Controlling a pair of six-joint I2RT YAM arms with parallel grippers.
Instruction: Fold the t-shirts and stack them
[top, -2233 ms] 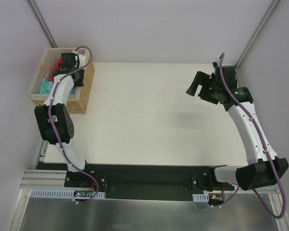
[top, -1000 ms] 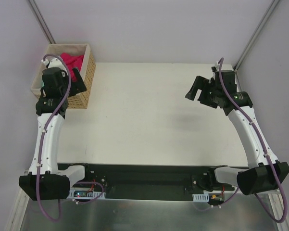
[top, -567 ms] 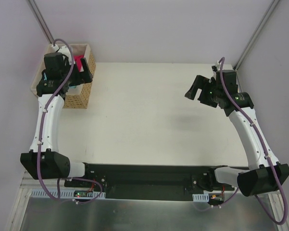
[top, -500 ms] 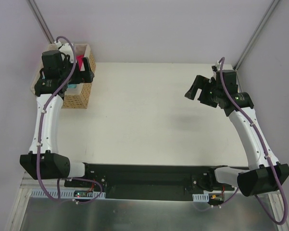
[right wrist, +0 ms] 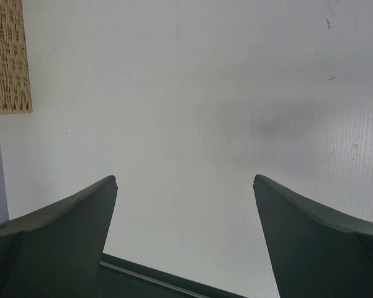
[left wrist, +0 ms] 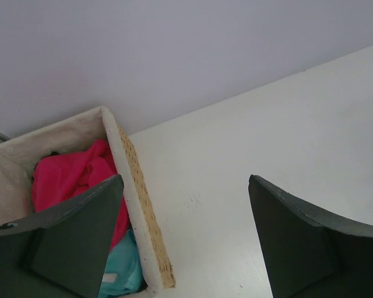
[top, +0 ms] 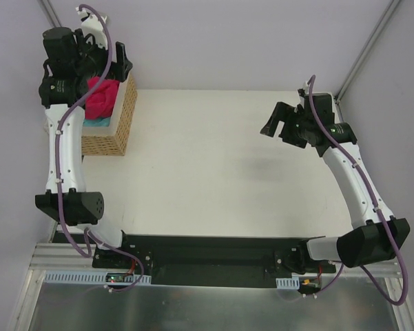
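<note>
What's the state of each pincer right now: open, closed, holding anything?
Left pincer: open, nothing between the fingers.
Right pincer: open, holding nothing.

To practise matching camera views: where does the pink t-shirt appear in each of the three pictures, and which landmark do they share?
Top external: pink t-shirt at upper left, in the wicker basket.
Left wrist: pink t-shirt at lower left, inside the basket.
Right wrist: not in it.
Shared landmark: the wicker basket, whose woven wall fills the right wrist view's upper left corner.
</note>
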